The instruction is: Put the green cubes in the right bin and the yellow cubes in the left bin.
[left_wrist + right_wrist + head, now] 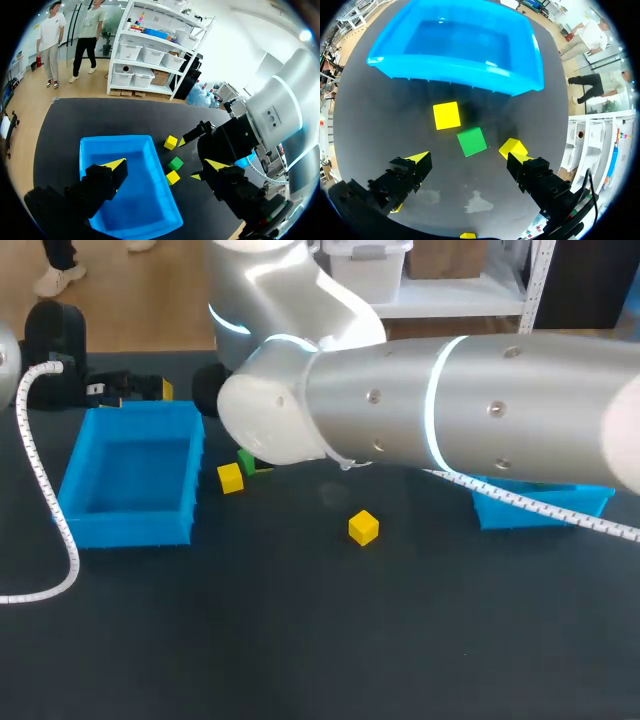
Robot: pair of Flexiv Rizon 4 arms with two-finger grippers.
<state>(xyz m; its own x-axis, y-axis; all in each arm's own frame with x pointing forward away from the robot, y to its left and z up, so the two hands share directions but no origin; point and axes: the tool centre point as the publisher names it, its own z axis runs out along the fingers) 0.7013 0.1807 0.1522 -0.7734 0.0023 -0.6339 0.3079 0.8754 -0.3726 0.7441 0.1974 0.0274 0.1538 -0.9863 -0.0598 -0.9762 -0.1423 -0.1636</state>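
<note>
Your right gripper (467, 161) hangs with its fingers spread wide, gripping nothing. The small green cube (471, 141) lies on the dark table (380, 125) just ahead of the gap between them. A first yellow cube (446, 115) sits just beyond it, toward the open blue plastic bin (455, 75). A second yellow cube (512, 147) sits close beside one fingertip. Your left gripper (165, 165) is also spread and empty, with that bin ahead of it.
</note>
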